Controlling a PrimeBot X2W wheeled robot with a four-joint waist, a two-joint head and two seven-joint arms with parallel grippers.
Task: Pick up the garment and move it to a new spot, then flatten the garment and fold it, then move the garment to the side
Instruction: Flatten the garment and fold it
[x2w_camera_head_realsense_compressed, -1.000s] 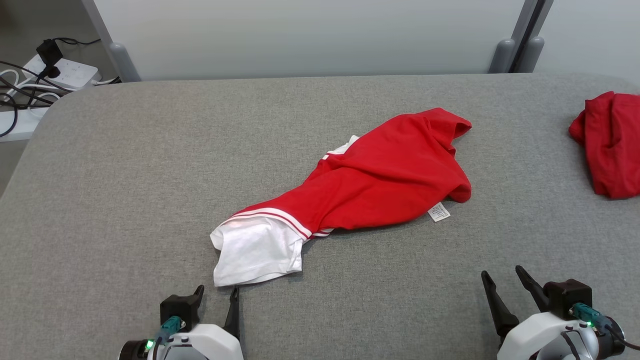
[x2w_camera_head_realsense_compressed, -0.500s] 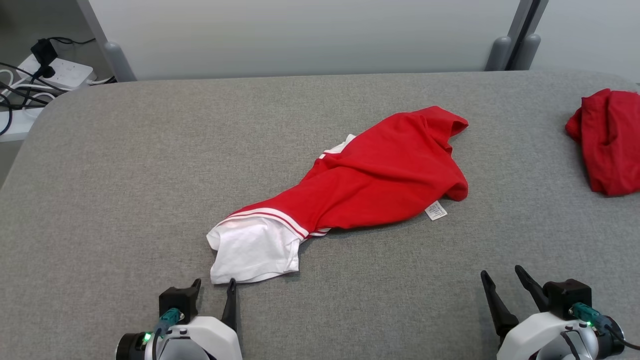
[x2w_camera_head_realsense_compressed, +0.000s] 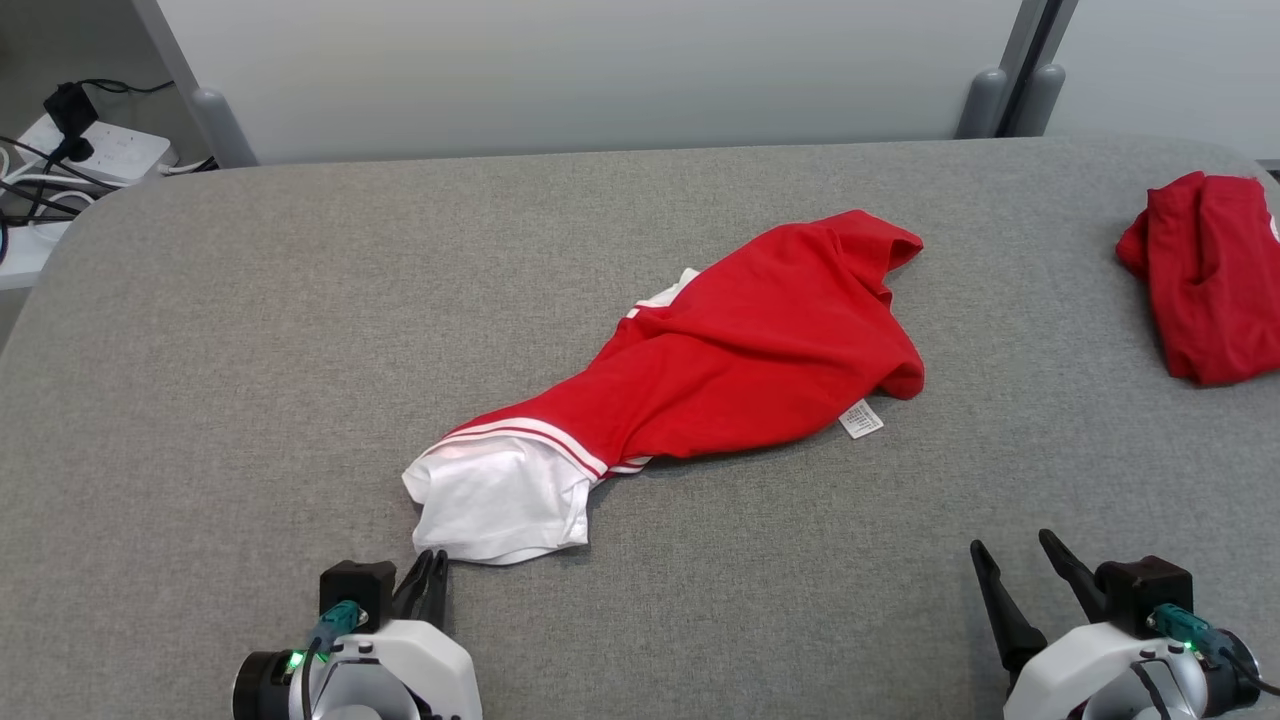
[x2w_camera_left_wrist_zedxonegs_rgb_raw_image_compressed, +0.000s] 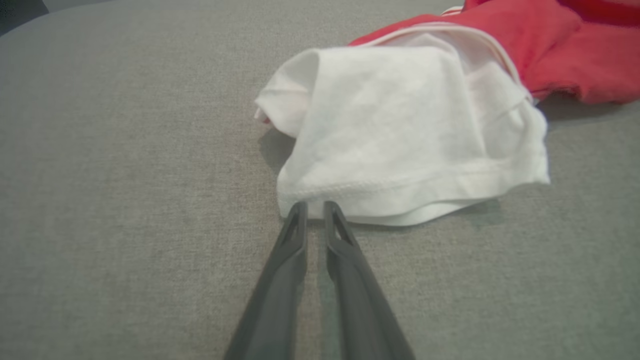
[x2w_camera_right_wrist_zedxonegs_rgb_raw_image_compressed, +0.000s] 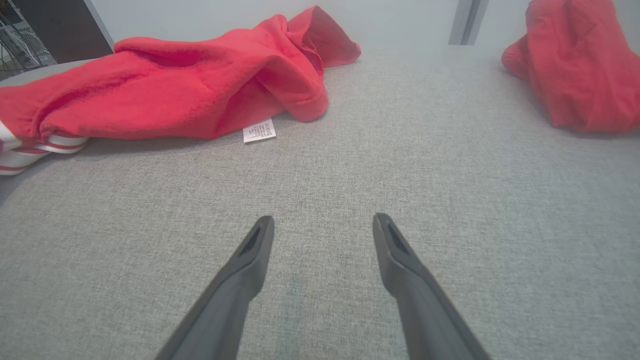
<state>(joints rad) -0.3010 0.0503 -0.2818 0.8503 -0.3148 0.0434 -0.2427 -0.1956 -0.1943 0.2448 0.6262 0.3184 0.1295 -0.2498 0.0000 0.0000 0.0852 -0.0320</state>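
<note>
Jaws of the left gripper (x2w_camera_head_realsense_compressed: 433, 556) sit nearly together at the white hem, a pinch uncertain; the right gripper (x2w_camera_head_realsense_compressed: 1010, 542) is spread at lower right. The red garment (x2w_camera_head_realsense_compressed: 740, 350) lies mid-frame on the grey table (x2w_camera_head_realsense_compressed: 250, 350), its long axis running from the white end at lower left to upper right. Print on its label (x2w_camera_head_realsense_compressed: 861, 418) is unreadable.

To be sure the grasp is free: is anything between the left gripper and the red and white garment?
Nothing visible stands between them. The left gripper, jaws almost together, has its tips at the white hem of the red and white cloth garment, over bare grey fabric tabletop. A second red cloth lies far to the right.
</note>
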